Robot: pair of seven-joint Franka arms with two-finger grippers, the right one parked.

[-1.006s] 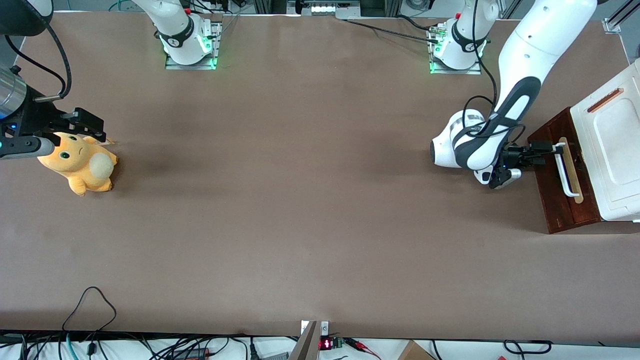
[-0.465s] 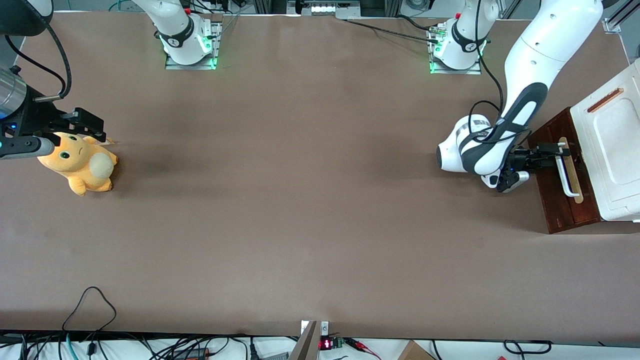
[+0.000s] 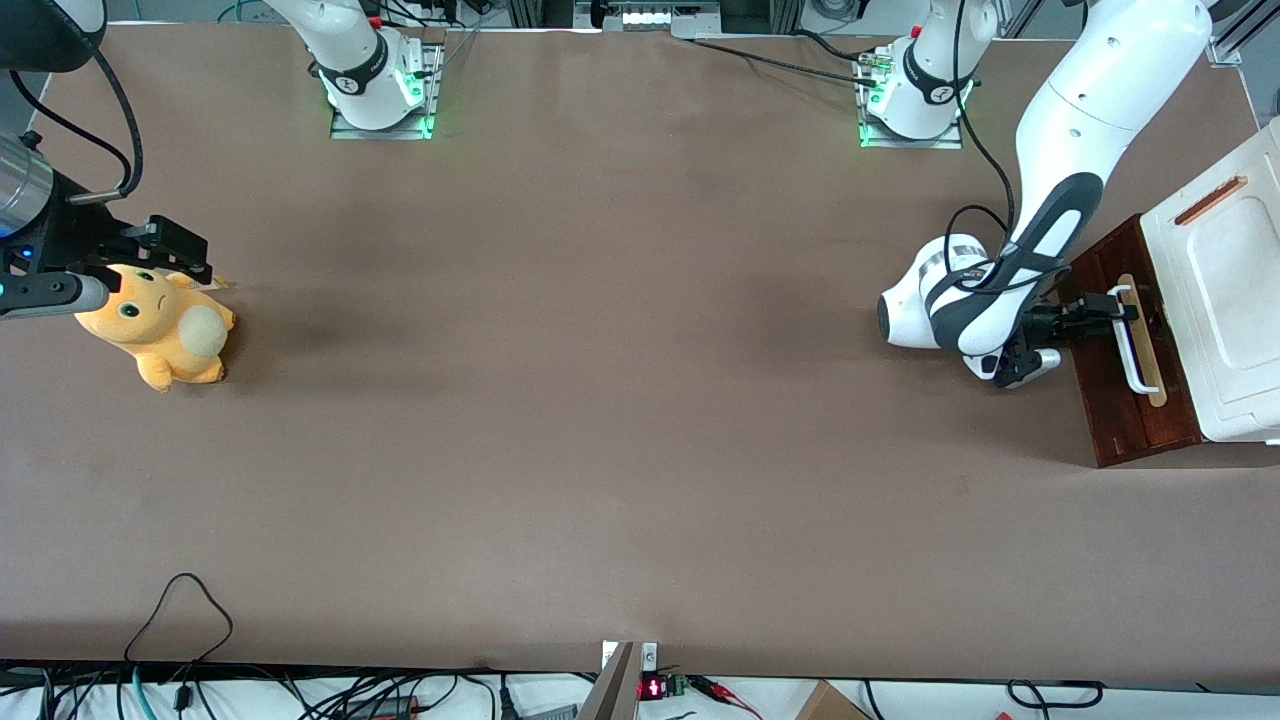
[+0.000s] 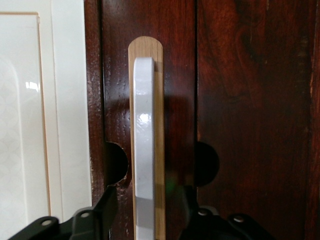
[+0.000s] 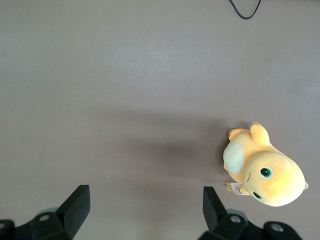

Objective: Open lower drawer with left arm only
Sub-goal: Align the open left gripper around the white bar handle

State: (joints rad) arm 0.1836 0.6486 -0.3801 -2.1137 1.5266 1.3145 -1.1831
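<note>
The lower drawer [image 3: 1122, 400] shows its dark red-brown front [image 4: 250, 100] at the working arm's end of the table, under a white box-like top [image 3: 1225, 270]. Its white U-shaped handle [image 3: 1134, 345] lies on a pale wood strip. No light wood interior shows. The left arm [image 3: 1065, 130] reaches down in front of the drawer. Its gripper [image 3: 1118, 305] sits at the end of the handle farther from the front camera. In the left wrist view the gripper [image 4: 147, 212] is open, with one black finger [image 4: 102, 212] on each side of the handle bar [image 4: 144, 150], not touching it.
An orange plush toy [image 3: 160, 325] lies toward the parked arm's end of the table, also seen in the right wrist view [image 5: 262, 170]. A loose black cable [image 3: 180, 610] loops near the table edge closest to the front camera.
The left arm has advanced toward the drawer front. Its gripper went from just short of the handle to straddling the handle's end.
</note>
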